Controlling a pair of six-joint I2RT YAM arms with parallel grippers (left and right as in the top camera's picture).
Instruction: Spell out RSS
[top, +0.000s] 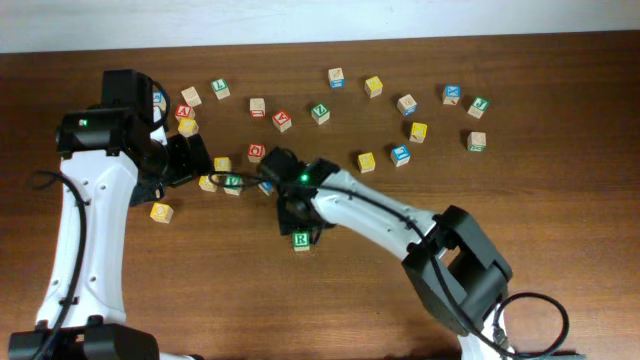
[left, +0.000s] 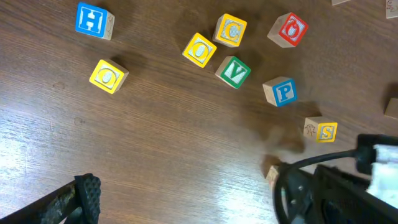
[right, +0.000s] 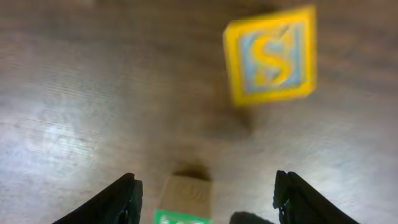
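Note:
The green R cube (top: 301, 240) lies on the table just below my right gripper (top: 295, 212). In the right wrist view this cube (right: 184, 200) sits low between the spread fingers of the right gripper (right: 208, 194), which is open and touches nothing. A yellow S cube (right: 270, 55) lies beyond it; it also shows in the left wrist view (left: 322, 130). My left gripper (top: 195, 160) is open and empty (left: 199, 208) over bare wood, beside a cluster of cubes. I cannot pick out a second S cube.
Near the left gripper lie a blue H (left: 93, 20), two yellow O cubes (left: 109, 76), a yellow C (left: 230, 30), a green V (left: 233, 71), a red cube (left: 289, 30) and a blue P (left: 281, 91). More cubes are scattered across the far side (top: 373, 86).

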